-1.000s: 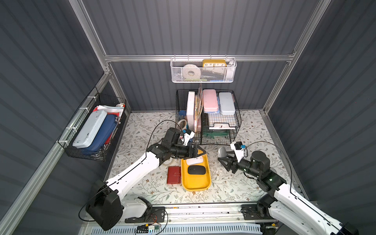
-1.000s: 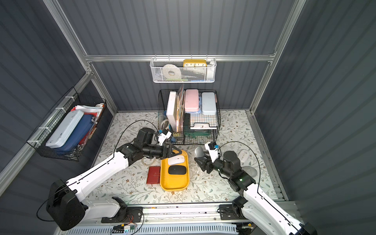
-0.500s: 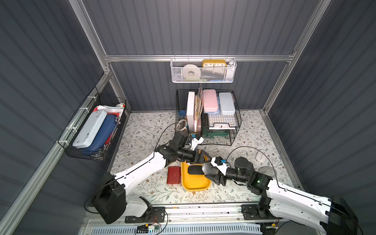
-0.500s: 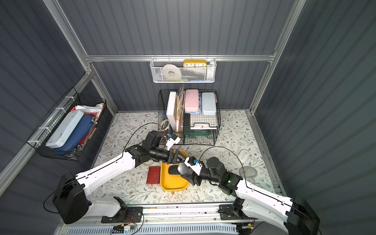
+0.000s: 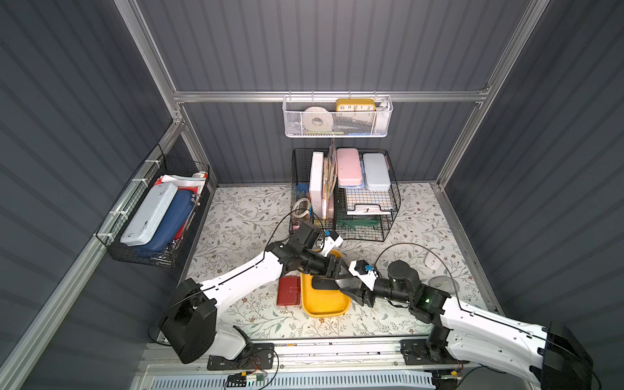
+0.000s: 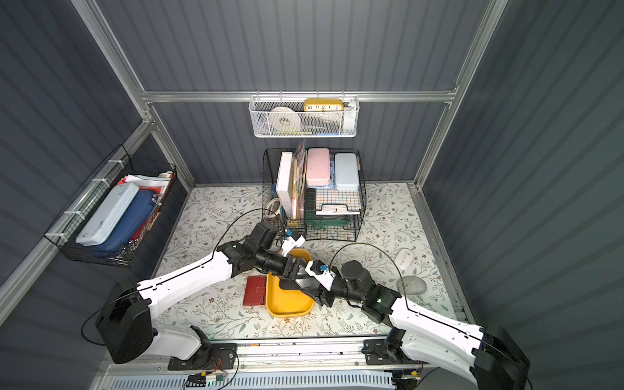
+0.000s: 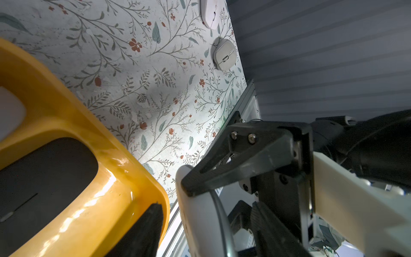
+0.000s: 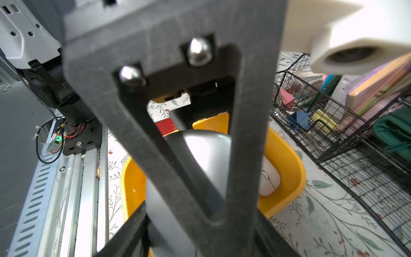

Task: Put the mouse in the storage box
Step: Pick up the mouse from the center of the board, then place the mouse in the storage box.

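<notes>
- Since a second ago, the right gripper (image 5: 348, 287) has swung in from well off to its own side of the box (image 5: 325, 314). It now sits at the box rim on that side, carrying the silver mouse (image 8: 206, 151).
- The left gripper (image 5: 337, 270) has come from the box's far end to the same rim. The two grippers now meet almost tip to tip.
- The right gripper is clamped on the silver mouse. The mouse is tilted on edge above the rim and is not lying in the box.
- The left gripper's jaws stand apart. In the left wrist view the mouse's end shows between its fingers (image 7: 146, 227), and one finger is over the box rim. Whether either finger touches the mouse cannot be told.
- A black mouse (image 7: 44, 178) lies in the middle of the box, and a white mouse (image 8: 269, 180) lies at its far end.
- A red wallet (image 5: 289, 290) lies just beside the box, on the left arm's side.
- On the mat (image 5: 243, 219), well apart from the box and near the right wall, lie a second white mouse (image 5: 434, 259) and a pale grey mouse (image 5: 441, 283). The grey one is nearer the front.
</notes>
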Robot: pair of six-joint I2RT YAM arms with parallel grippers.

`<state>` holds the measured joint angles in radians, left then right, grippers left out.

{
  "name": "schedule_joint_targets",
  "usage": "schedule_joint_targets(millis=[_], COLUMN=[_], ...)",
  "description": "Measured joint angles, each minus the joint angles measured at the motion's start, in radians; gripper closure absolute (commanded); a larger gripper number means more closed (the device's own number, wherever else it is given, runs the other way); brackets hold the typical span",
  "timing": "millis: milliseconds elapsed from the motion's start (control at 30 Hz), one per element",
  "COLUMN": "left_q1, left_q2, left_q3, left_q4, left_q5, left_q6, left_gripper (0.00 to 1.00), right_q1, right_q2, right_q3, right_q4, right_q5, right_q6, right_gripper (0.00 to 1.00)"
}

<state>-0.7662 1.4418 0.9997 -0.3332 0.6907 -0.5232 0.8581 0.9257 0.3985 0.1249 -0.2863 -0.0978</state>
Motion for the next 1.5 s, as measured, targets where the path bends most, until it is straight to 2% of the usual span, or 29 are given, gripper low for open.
schedule_joint_targets(millis=[100, 267, 367, 433, 500, 567, 633, 867, 1133, 1500], left_q1=[-0.001, -0.006, -0.008, -0.007, -0.007, -0.007, -0.008, 0.011, 0.114, 0.118], left_q2=[0.008, 0.009, 0.01, 0.011, 0.011, 0.01, 0.008, -0.011, -0.087, -0.098], left_q3=[0.0, 0.002, 0.002, 0.003, 0.005, 0.006, 0.007, 0.007, -0.011, -0.119], left_q4=[-0.003, 0.001, -0.004, -0.007, -0.011, -0.013, -0.024, -0.059, -0.087, -0.109], left_q5=[-0.007, -0.001, -0.009, -0.014, -0.018, -0.022, -0.041, -0.1, -0.127, -0.138], left_q6=[0.0, -0.001, -0.014, -0.029, -0.032, -0.026, -0.018, -0.006, 0.0, -0.002], left_gripper=[0.45, 0.66, 0.83, 0.91, 0.97, 0.98, 0.99, 1.0, 1.0, 1.0], right_q1=[0.0, 0.001, 0.002, 0.003, 0.005, 0.005, 0.005, 0.005, 0.005, 0.004], right_q2=[0.0, 0.004, 0.005, 0.01, 0.01, 0.01, 0.01, 0.008, -0.025, -0.095], right_q3=[0.0, 0.0, 0.0, 0.0, 0.0, 0.0, 0.002, 0.004, 0.003, -0.034], right_q4=[0.0, -0.004, -0.011, -0.011, -0.01, -0.008, -0.002, 0.011, 0.011, 0.039], right_q5=[0.006, 0.012, 0.026, 0.034, 0.035, 0.037, 0.048, 0.094, 0.178, 0.31], right_q6=[0.0, 0.0, -0.008, -0.021, -0.023, -0.018, -0.007, 0.013, 0.046, 0.09], right_gripper=[0.51, 0.5, 0.48, 0.45, 0.34, 0.22, 0.01, 0.01, 0.01, 0.01])
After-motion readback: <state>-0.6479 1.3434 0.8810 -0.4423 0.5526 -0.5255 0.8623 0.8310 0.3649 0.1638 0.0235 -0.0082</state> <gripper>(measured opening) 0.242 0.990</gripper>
